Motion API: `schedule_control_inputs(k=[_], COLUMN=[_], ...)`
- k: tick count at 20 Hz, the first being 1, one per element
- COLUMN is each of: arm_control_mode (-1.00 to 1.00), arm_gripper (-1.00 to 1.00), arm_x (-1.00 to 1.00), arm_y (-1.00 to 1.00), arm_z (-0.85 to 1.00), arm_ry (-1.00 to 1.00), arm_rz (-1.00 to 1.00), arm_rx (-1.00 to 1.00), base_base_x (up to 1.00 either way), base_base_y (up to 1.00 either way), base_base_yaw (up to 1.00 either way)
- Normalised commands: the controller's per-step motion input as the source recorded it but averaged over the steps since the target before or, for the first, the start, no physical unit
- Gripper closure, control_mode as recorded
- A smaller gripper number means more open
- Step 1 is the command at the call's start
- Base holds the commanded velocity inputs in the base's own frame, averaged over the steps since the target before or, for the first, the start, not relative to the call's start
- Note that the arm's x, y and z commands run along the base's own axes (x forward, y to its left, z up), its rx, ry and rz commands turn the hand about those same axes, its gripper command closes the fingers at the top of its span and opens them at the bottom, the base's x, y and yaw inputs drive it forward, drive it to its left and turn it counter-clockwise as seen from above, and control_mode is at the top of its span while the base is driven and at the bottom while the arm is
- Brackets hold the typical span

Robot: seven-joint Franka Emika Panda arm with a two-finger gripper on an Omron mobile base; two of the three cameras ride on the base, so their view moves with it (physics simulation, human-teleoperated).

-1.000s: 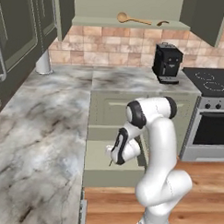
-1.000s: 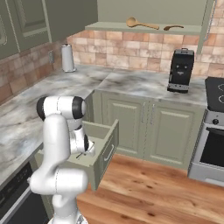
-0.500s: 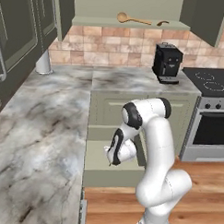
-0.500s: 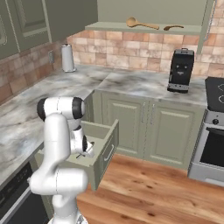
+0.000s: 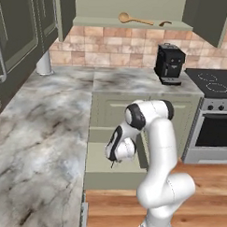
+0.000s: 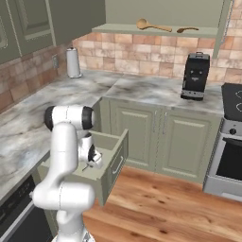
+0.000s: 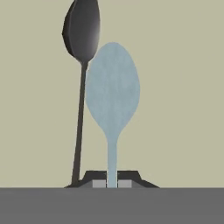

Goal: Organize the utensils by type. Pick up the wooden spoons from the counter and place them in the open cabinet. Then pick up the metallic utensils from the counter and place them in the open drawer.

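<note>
We see our two-finger gripper [image 7: 112, 183] pinching the thin handle of a pale blue-grey metal spoon [image 7: 113, 98] over the pale floor of the open sage-green drawer [image 6: 112, 160], a dark grey spoon [image 7: 81, 33] lying beside it, two wooden spoons [image 5: 135, 18] on the open cabinet shelf [image 5: 133, 25]

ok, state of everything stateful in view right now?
claw: shut on the pale spoon's handle, down in the drawer
pale spoon: held, bowl over the drawer floor
dark spoon: beside the pale spoon, not gripped
drawer: open
cabinet: doors open
wooden spoons: both lying on the cabinet shelf
</note>
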Motion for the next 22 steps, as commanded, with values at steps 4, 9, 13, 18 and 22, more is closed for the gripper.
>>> schedule_control_inputs(k=[4, 9, 13, 18, 22], arm_control_mode=[-1.0, -1.0, -1.0, -1.0, -1.0], arm_gripper=[1.0, -1.0, -1.0, -1.0, -1.0], arm_x=[0.19, 0.12, 0.16, 0.22, 0.16], arm_y=[-0.12, -0.02, 0.0, 0.0, 0.0], arm_z=[-0.06, -0.18, -0.07, 0.02, 0.16], arm_ry=[0.05, 0.05, 0.06, 0.05, 0.0], arm_rz=[0.0, 0.0, 0.0, 0.0, 0.0], arm_rx=[0.01, 0.0, 0.0, 0.0, 0.0], base_base_x=[0.0, 0.0, 0.0, 0.0, 0.0], base_base_y=[0.0, 0.0, 0.0, 0.0, 0.0], base_base_yaw=[0.0, 0.0, 0.0, 0.0, 0.0])
